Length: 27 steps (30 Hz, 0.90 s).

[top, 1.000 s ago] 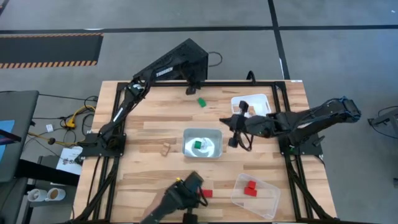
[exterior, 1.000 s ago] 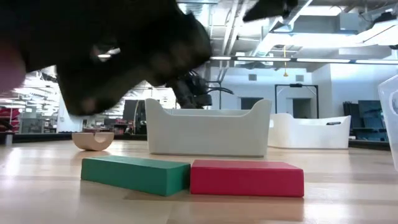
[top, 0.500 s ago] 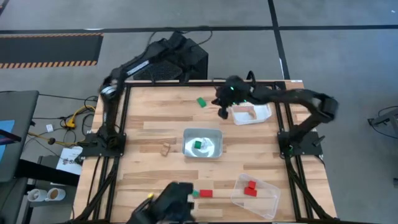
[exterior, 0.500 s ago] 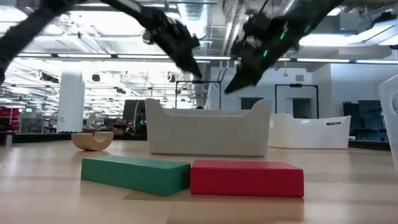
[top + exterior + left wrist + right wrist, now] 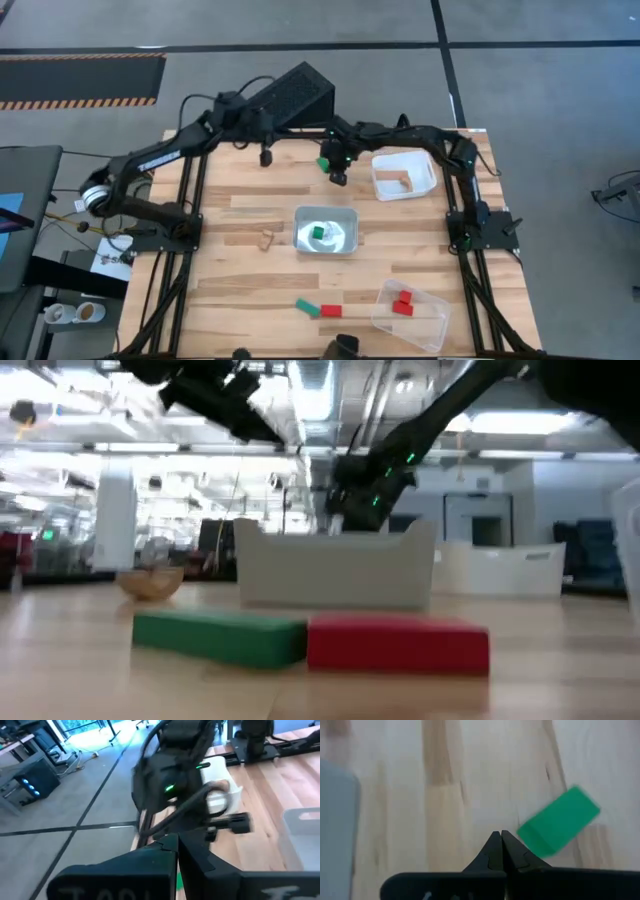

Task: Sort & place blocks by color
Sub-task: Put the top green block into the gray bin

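Observation:
A green block (image 5: 323, 163) (image 5: 557, 822) lies flat on the table near its far edge. My right gripper (image 5: 338, 180) (image 5: 501, 836) is shut and points down right beside it, on the side toward the white tray; I see a narrow gap between fingertips and block. My left gripper (image 5: 266, 158) (image 5: 177, 842) is shut, holds nothing and hangs above the table's far left part. A flat green block (image 5: 307, 308) (image 5: 220, 637) and a flat red block (image 5: 331, 311) (image 5: 397, 643) lie end to end near the near edge. A curved wood block (image 5: 265, 240) rests left of the silvery tray.
A silvery tray (image 5: 345, 240) in the middle holds a green block. A white tray (image 5: 425, 180) at the far right holds wood blocks. A clear tray (image 5: 430, 320) at the near right holds red blocks. A black box (image 5: 295, 95) stands beyond the far edge.
My right gripper has swung from beside the silvery tray toward the far edge and the left, sinking and tipping down next to the green block. My left gripper has risen and drawn toward the table's left. A dark shape at the near edge has pulled back off the table.

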Available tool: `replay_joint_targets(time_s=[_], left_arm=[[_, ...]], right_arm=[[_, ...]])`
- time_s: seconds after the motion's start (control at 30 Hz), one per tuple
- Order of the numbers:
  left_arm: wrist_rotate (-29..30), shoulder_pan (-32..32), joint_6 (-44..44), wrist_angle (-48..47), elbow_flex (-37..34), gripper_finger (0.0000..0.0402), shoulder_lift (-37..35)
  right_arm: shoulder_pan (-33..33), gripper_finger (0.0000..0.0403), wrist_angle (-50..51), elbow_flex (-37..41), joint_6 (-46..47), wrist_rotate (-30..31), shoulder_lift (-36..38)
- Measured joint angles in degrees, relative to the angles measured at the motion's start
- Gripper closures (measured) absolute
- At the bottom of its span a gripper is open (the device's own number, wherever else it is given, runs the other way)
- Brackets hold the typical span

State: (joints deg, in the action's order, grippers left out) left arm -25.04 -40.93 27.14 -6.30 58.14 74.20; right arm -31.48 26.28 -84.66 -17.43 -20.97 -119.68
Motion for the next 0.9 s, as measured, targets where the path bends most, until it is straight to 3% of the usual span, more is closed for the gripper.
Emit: replay_joint_targets(time_s=[0.23,0.53,0.77,0.9], left_arm=[[0.43,2.34,-0.93,-3.35,-2.62,0.0401,-4.55],[2.83,4.74,-1.02,-5.48,-2.62,0.0401,-4.64],[3.28,5.84,-0.91,-6.76,-2.59,0.0401,-4.62],[3.28,5.9,-0.91,-6.82,-2.59,0.0401,-4.59]], right_arm=[[-0.97,0.0402,11.53,-9.52,-4.81,3.12,-2.08],[-0.33,0.0402,32.34,-23.59,-16.18,4.8,-14.35],[-0.22,0.0402,41.93,-34.03,-24.21,10.54,-19.3],[-0.95,0.0402,45.4,-38.62,-29.98,10.7,-21.13]])
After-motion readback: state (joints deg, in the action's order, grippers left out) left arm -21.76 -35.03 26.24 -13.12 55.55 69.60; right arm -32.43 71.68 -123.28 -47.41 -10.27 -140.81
